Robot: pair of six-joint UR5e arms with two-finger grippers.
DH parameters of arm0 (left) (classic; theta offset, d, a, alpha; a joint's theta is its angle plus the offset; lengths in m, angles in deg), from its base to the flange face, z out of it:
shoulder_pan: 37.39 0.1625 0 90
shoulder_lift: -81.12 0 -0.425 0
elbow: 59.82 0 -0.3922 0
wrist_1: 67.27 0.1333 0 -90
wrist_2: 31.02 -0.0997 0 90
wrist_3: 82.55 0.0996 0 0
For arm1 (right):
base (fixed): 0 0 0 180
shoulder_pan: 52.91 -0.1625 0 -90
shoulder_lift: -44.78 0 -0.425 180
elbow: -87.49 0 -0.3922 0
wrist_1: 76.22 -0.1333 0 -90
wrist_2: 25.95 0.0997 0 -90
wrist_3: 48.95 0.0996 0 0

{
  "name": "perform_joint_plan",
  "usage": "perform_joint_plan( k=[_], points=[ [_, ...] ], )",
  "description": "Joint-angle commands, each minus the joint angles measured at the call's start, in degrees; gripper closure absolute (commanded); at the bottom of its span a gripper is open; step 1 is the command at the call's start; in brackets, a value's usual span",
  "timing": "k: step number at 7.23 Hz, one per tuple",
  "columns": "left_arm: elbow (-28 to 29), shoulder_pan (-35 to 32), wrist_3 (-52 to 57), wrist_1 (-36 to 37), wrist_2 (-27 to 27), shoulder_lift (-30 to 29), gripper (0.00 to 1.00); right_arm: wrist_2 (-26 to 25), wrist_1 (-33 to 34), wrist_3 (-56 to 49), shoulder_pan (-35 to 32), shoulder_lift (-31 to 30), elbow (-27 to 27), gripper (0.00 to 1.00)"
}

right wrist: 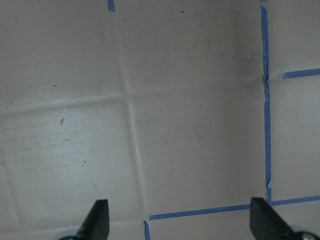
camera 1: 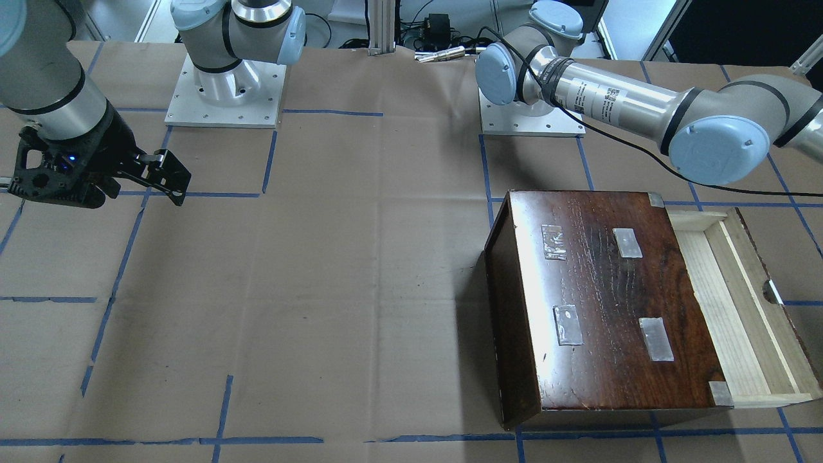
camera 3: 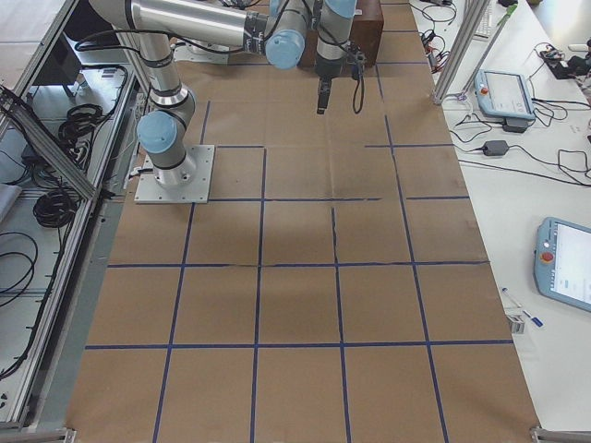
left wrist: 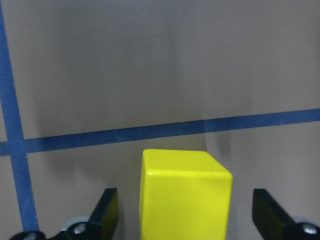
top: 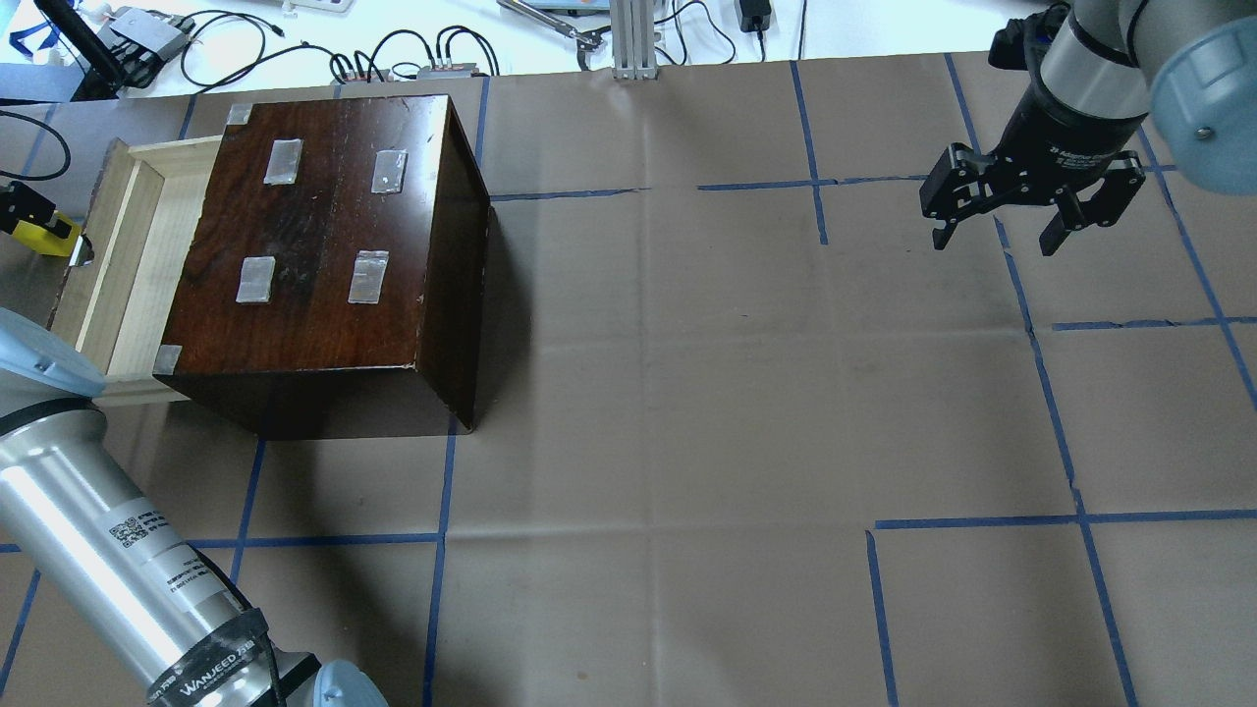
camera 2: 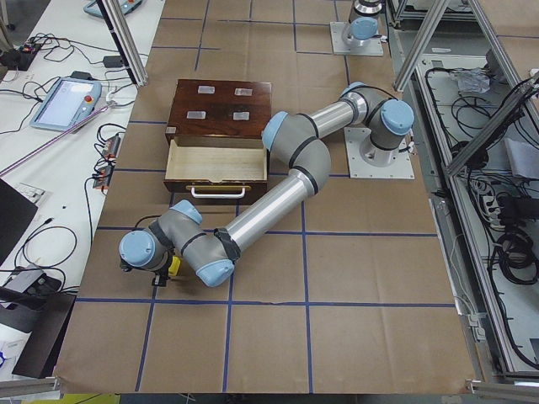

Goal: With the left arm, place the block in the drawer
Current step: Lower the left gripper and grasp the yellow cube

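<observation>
The yellow block [left wrist: 185, 195] stands on the brown paper between my left gripper's fingertips [left wrist: 107, 212], with a gap on each side. My left gripper [top: 22, 208] is open around it, low over the table just outside the drawer's front. The block [top: 44, 237] also shows at the overhead view's left edge and under the wrist in the exterior left view [camera 2: 174, 265]. The drawer [top: 137, 245] is pulled out of the dark box [top: 314, 236], and what shows of its inside is bare. My right gripper [top: 994, 241] is open and empty, far across the table.
The dark box [camera 1: 611, 302] has clear tape patches on its top. The drawer [camera 1: 726, 302] sticks out on the side toward my left arm [camera 1: 617, 103]. Blue tape lines cross the brown paper. Cables and a pendant lie on the white bench past the table's far edge.
</observation>
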Motion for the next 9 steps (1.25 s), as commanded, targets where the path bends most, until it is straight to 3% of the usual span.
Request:
perform_joint_plan(
  k=[1, 4, 9],
  points=[
    [0.3, 0.0, 0.0, 0.0, -0.3, 0.1, 0.72, 0.0, 0.0, 0.0, 0.0, 0.0, 0.0, 0.00],
    [-0.5, 0.5, 1.6, -3.1, -2.0, 6.1, 0.76, 0.0, 0.0, 0.0, 0.0, 0.0, 0.1, 0.00],
    [-0.9, 0.3, 1.0, -18.3, -2.2, 16.2, 0.83, 0.0, 0.0, 0.0, 0.0, 0.0, 0.0, 0.00]
  ],
)
